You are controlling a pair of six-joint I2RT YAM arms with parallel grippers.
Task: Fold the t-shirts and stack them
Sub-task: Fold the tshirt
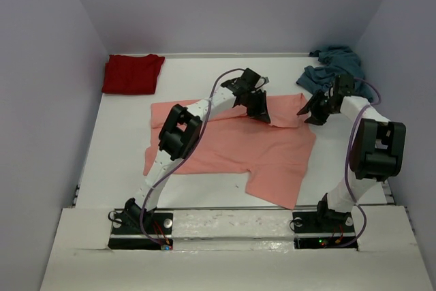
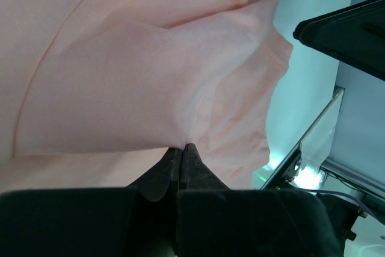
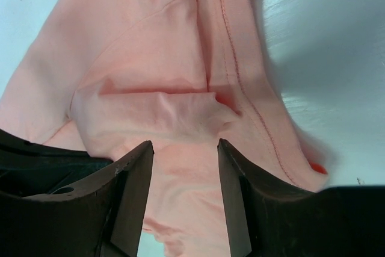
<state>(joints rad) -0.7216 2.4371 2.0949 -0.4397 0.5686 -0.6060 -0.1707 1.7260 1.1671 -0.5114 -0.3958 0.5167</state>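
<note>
- The salmon-pink shirt point(image 1: 231, 148) lies spread across the middle of the table point(image 1: 119, 155). The dark red shirt point(image 1: 131, 73) sits folded in the far left corner, and the teal-blue shirt point(image 1: 332, 66) is heaped in the far right one.
- The left gripper point(image 2: 182, 147) has its jaws pinched together on a pleat near the pink shirt's far edge. The right gripper point(image 3: 183, 151) stands with jaws apart over a raised wrinkle at the shirt's far right corner, gripping nothing.
- The main risk, as I judge it: if the left lifts before the right closes, only one side rises and the fold comes out skewed.
- The left's bite looks thin, just at the tips, so the cloth could slip free under a pull.
- The right could catch one layer or two; I can't tell which from here.
- The overhead view gives the whole layout and the two other shirts. The wrist views show more closely how each pair of jaws stands.
</note>
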